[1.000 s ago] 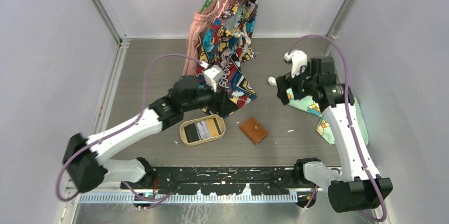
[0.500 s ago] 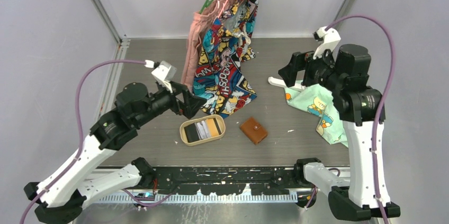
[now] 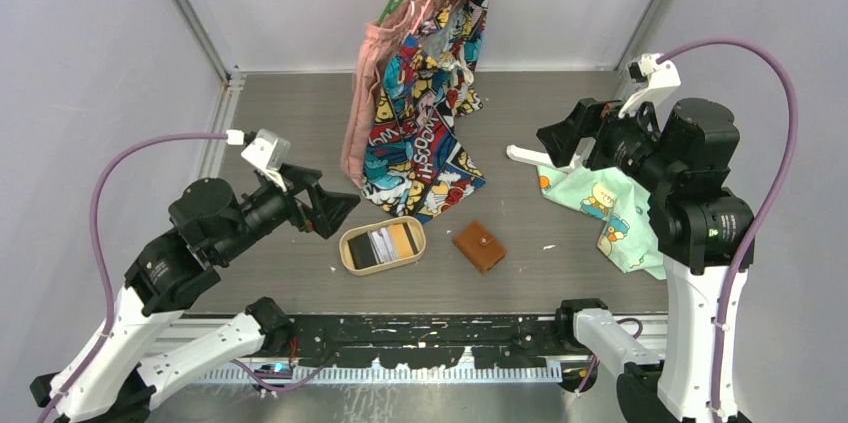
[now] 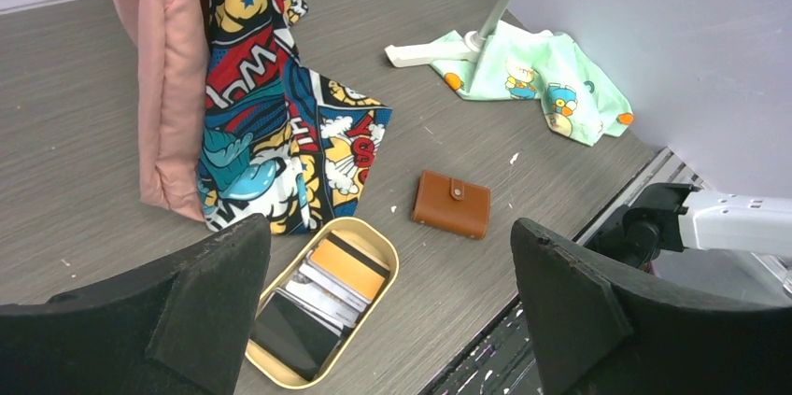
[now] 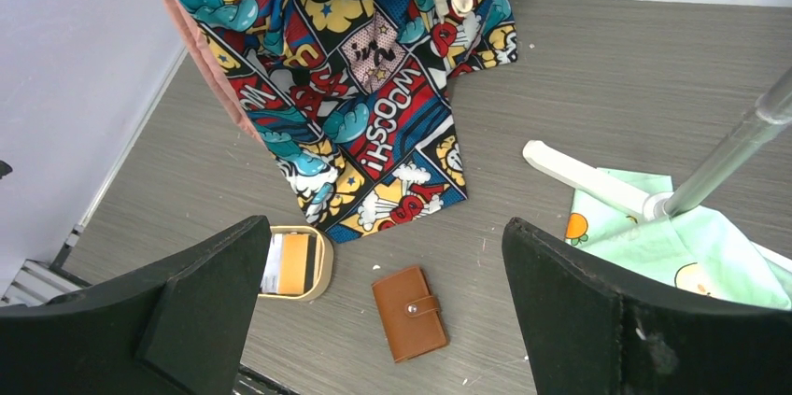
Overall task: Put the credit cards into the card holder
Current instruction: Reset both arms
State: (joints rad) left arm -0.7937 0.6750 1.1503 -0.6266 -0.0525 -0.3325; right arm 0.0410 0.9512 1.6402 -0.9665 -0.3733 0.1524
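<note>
Left hand [image 3: 339, 214] open, grey table [image 3: 280, 113], lilac walls [image 3: 90, 63]

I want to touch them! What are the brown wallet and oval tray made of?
The small tan-brown folding wallet looks like smooth matte leather, maybe imitation: soft rounded edges, round snap button. The oval pale tray looks like thin wood; grain unclear.

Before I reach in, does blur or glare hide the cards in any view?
Top external: sharp, evenly lit, credit cards small. Left wrist: sharp, slight sheen on the black card. Right wrist: sharp, but a dark finger covers part of the tray.
</note>
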